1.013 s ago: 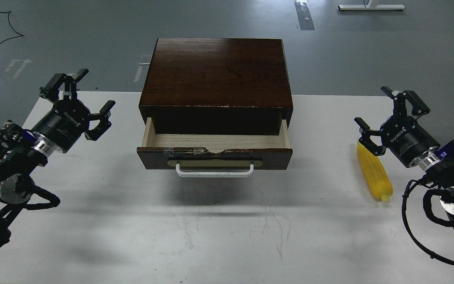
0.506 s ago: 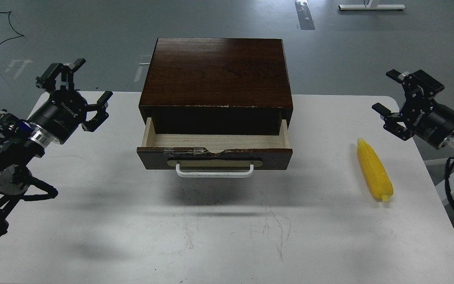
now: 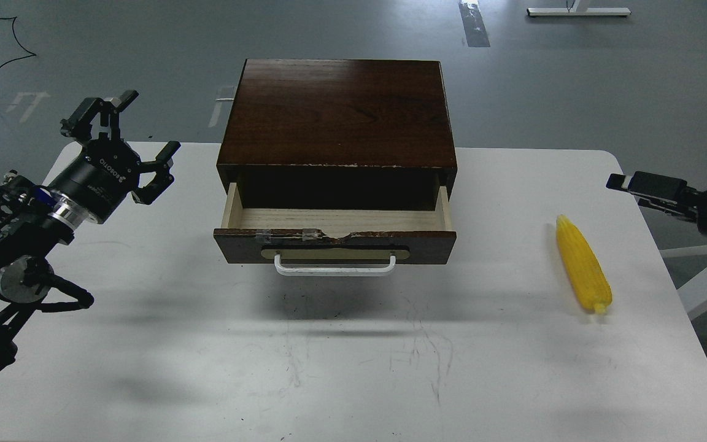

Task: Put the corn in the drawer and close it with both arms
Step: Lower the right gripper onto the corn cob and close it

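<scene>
The white counter (image 3: 353,368) fills most of the view, scuffed with thin dark marks toward its near half. On its far middle stands a dark brown wooden cabinet (image 3: 338,110), its top glossy and its front lip chipped pale in places. The drawer (image 3: 335,236) is pulled out toward the viewer — pale wood shows inside, and nothing lies in it. Its front top edge is chipped and patched with tape, and a white bar handle (image 3: 335,265) on a tan plate hangs below that edge.

The left arm (image 3: 22,245) comes in from the left edge, black with silver joint rings and loose cables. Its end, the left claw (image 3: 135,132), hangs to the left of the cabinet with its fingers spread wide, gripping nothing.

The corn (image 3: 583,273) lies on the counter well to the right of the drawer, a bright yellow cob with its pointed tip aimed away from the viewer (the blunt end nearer).

The right claw (image 3: 645,184) reaches in from the right edge beyond the counter's rim, apart from the corn — seen edge-on and dark, so I cannot tell whether its fingers are spread or pressed together.
</scene>
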`<act>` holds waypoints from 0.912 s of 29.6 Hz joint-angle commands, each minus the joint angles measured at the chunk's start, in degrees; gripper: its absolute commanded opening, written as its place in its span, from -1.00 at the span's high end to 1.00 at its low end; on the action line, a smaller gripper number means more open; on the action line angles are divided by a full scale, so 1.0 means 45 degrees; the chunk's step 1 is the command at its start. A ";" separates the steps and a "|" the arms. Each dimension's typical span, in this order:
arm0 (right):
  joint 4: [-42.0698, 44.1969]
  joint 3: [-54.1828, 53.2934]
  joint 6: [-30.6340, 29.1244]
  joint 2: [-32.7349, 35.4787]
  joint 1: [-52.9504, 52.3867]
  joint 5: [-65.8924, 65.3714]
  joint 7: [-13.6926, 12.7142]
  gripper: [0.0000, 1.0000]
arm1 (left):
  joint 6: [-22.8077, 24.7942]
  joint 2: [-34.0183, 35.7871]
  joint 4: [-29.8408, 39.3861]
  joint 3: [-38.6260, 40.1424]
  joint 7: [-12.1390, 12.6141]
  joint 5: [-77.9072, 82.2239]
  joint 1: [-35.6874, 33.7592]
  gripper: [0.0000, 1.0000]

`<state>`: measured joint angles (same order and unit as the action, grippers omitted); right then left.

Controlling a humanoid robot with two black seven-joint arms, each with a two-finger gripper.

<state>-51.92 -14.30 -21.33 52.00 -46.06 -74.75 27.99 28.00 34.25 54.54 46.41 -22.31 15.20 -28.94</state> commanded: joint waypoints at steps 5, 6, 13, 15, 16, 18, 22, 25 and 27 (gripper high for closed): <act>0.1185 0.2356 0.0287 -0.1242 -0.0859 -0.0049 0.0003 -1.00 | -0.0001 -0.0190 -0.0010 0.0000 0.0016 0.0020 0.0005 -0.98; 0.1321 0.2415 0.0326 -0.1436 -0.0859 -0.0049 0.0003 -0.98 | -0.0001 -0.0190 -0.0010 0.0000 0.0016 0.0020 0.0005 -0.98; 0.1420 0.3078 0.0326 -0.1634 -0.0840 -0.0049 0.0003 -0.92 | -0.0001 -0.0190 -0.0010 -0.0019 0.0016 0.0020 0.0005 -0.98; 0.1440 0.3158 0.0326 -0.1673 -0.0840 -0.0049 0.0003 -0.88 | -0.0001 -0.0190 -0.0010 -0.0019 0.0016 0.0020 0.0005 -0.98; 0.1459 0.3196 0.0346 -0.1692 -0.0840 -0.0049 0.0003 -0.87 | -0.0001 -0.0171 -0.0010 -0.0019 0.0016 0.0020 0.0005 -0.98; 0.1595 0.3216 0.0326 -0.1789 -0.0781 -0.0049 0.0003 -0.82 | -0.0001 -0.0170 -0.0010 -0.0019 0.0016 0.0020 0.0005 -0.98; 0.1616 0.3236 0.0326 -0.1888 -0.0703 -0.0049 0.0003 -0.78 | -0.0001 -0.0170 -0.0010 -0.0019 0.0016 0.0040 0.0005 -0.98; 0.1635 0.3430 0.0326 -0.1888 -0.0742 -0.0049 0.0003 -0.69 | -0.0001 -0.0170 -0.0010 -0.0019 0.0016 0.0234 0.0005 -0.98; 0.1654 0.3509 0.0327 -0.1888 -0.0742 -0.0049 0.0003 -0.59 | -0.0001 -0.0190 -0.0010 -0.0019 0.0016 0.0469 0.0005 -0.98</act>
<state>-44.56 0.79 -19.85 43.53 -49.30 -74.97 28.00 28.00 33.50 54.49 46.32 -22.24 15.84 -28.92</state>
